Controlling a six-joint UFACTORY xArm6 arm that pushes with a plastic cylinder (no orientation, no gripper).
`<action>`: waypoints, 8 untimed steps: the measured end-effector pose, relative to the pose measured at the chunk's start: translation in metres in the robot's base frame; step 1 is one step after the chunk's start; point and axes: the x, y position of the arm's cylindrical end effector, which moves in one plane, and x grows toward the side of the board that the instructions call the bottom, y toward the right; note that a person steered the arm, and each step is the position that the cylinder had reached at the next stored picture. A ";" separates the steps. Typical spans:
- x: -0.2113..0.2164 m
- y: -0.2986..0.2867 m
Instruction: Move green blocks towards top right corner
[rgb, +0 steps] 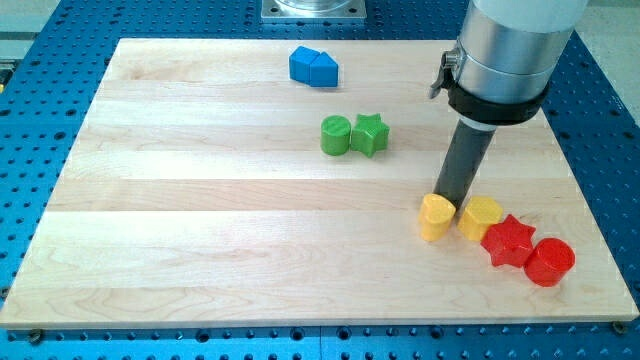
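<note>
A green cylinder (335, 135) and a green star (369, 133) sit side by side, touching, above the board's middle. My tip (450, 198) stands at the view's lower right, just above and between a yellow heart-shaped block (435, 216) and a yellow hexagon block (480, 217), close to or touching the heart block. The tip is well to the right of and below the green blocks.
Two blue blocks lie near the top edge. A red star (509, 241) and a red cylinder (549, 262) lie at the lower right beside the yellow blocks. The wooden board (200, 220) rests on a blue perforated table (30, 150).
</note>
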 end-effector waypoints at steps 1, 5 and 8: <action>-0.023 -0.033; -0.054 -0.071; -0.072 -0.090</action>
